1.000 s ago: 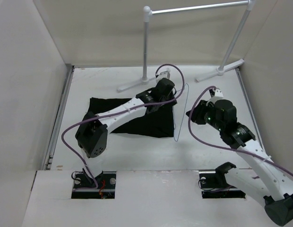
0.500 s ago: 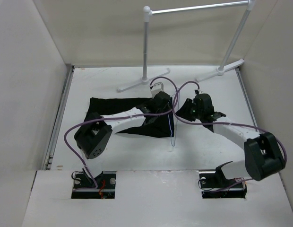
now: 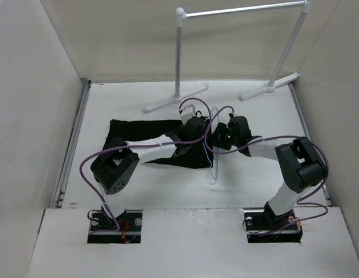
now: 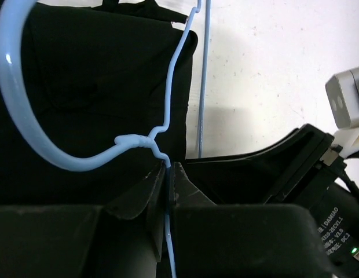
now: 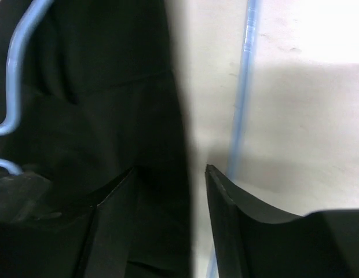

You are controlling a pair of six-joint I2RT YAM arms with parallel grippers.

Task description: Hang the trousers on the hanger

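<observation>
Trousers (image 3: 133, 128) are lying spread flat on the white table (image 3: 168, 191), left of centre, with one leg reaching toward the left wall. The hanger (image 4: 136, 141) is sitting at their right border. From overhead it is showing only as a thin pale-blue line running along the cloth edge toward the near side.

The left gripper (image 4: 168, 171) is clamping the hanger. Both fingers are pressing together on the wire right under the twisted neck, and the hook is curving out above them over the black cloth.

The right gripper (image 5: 169, 169) is hovering low just beside the left one, the two nearly nose to nose. Its jaws are standing apart, and the trousers' edge is sitting in the gap between them. Blur is making it impossible to tell whether either finger is touching the cloth. A straight run of hanger wire is passing over bare table just outside the finger (image 5: 226, 197) on that side.

The white rail stand (image 3: 178, 52) is standing at the far end of the table, well apart from both grippers.
</observation>
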